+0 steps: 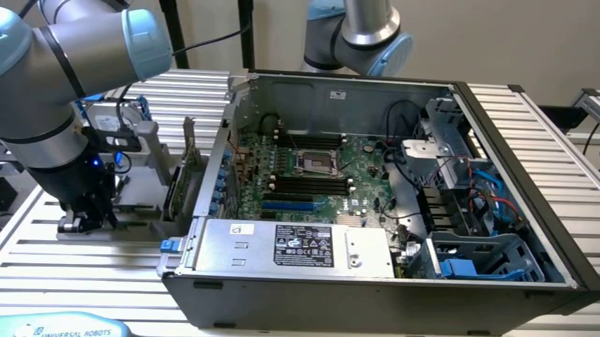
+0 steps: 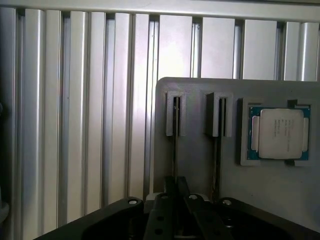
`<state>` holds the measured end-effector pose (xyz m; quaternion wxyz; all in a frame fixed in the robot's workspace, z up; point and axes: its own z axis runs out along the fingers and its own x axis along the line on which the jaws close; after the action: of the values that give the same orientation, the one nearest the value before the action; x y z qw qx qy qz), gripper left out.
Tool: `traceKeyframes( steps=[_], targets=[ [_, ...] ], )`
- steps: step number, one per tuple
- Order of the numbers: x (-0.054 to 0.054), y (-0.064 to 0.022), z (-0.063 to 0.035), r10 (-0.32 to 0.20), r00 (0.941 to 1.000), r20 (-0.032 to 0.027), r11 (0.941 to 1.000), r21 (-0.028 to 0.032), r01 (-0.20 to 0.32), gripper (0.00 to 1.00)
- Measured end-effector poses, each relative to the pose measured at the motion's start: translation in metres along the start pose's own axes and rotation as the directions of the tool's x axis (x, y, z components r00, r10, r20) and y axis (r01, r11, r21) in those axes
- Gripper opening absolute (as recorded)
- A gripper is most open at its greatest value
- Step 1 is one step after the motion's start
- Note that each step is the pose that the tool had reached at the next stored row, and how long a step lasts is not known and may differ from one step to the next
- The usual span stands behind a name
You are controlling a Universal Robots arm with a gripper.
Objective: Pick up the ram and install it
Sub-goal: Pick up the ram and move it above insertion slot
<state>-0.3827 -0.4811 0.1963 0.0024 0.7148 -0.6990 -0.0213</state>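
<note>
The ram stands on edge in a slot of a grey holder, seen as a thin dark line. My gripper is over that slot, its two dark fingers pressed close on either side of the stick's edge. In the exterior view my gripper hangs low over the holder, to the left of the open computer case. The black memory slots lie on the motherboard inside the case.
A second thin stick stands in the neighbouring slot, and a processor chip lies in a recess beside it. A green expansion card stands between holder and case. A drive with blue rails sits behind. Ribbed aluminium table all round.
</note>
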Motion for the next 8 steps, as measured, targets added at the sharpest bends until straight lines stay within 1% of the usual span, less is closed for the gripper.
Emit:
traceKeyframes(
  steps=[3,8],
  targets=[
    [0.0013,0.0000,0.0000,0.000,1.0000,0.0002,1.0000,0.0000,0.000,0.13],
    [0.0067,0.0005,-0.0002,0.000,1.0000,0.0000,1.0000,0.0000,0.000,0.13]
  ],
)
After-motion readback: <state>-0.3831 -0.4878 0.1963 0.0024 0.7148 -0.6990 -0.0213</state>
